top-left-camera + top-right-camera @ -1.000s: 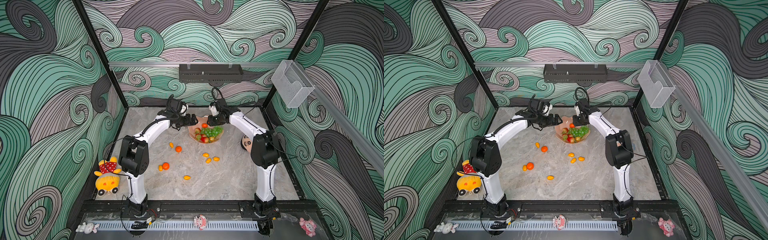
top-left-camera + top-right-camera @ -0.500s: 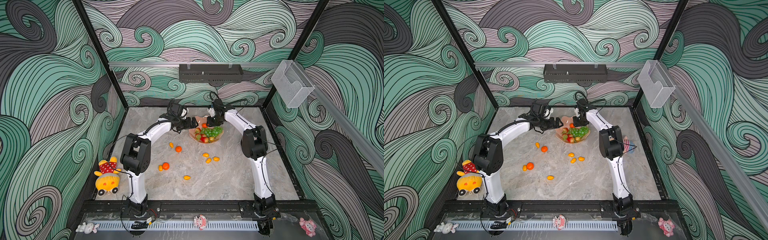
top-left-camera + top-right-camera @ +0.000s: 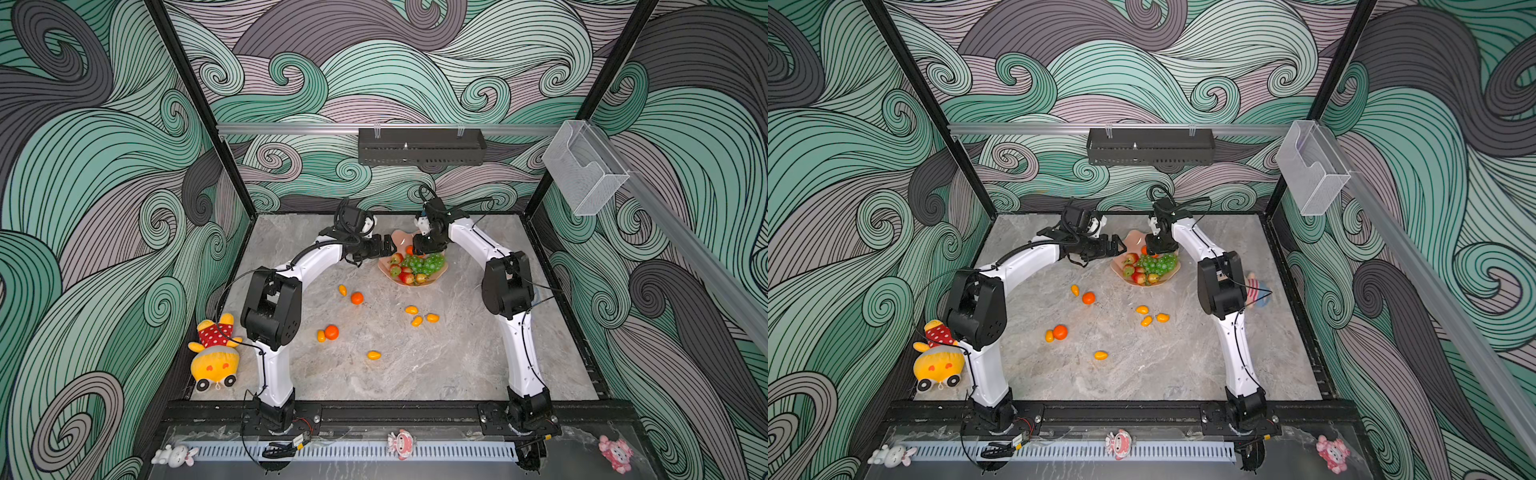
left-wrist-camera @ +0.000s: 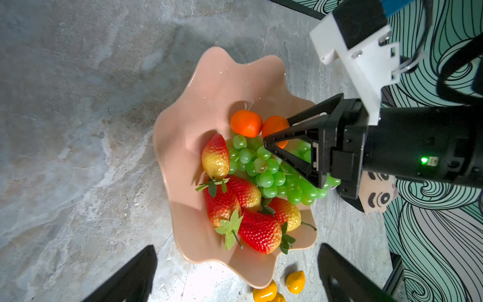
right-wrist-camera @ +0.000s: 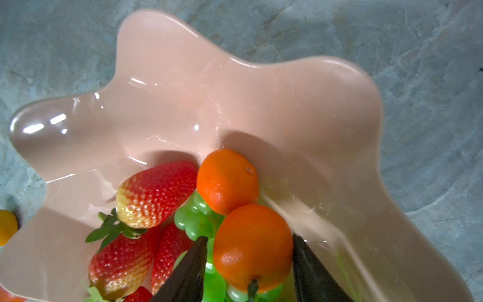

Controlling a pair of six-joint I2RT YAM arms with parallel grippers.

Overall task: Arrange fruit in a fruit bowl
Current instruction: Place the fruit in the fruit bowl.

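- The right gripper (image 5: 248,236) is standing partly open low inside the fruit bowl (image 5: 183,78), its jaws flanking a tangerine (image 5: 251,261). A sliver of green is showing between one jaw and the fruit, so I am judging it freed rather than pinched.
- That tangerine is resting high on the green grape bunch (image 4: 264,167) and leaning against a second tangerine (image 5: 227,180). The perch is looking unsteady, and a jaw dragging on it during the lift-out could be sending it down the glossy wall or over the low scalloped rim.
- The jaw tips are sitting among the grapes, so a sideways exit is risking a snag on the bunch and a shove into the strawberries (image 4: 256,232) beside it.
- The left gripper (image 4: 236,247) is hanging wide open and empty just beside the bowl's rim, facing the right one. Both arms are crowding the same spot, so a careless move could be knocking the bowl or each other.
- Loose tangerines (image 3: 357,298) and small yellow-orange ovals (image 3: 411,309) are lying on the tabletop (image 3: 415,382), apart from the bowl. The smooth ovals are likely to be squirting out of an off-centre grip.
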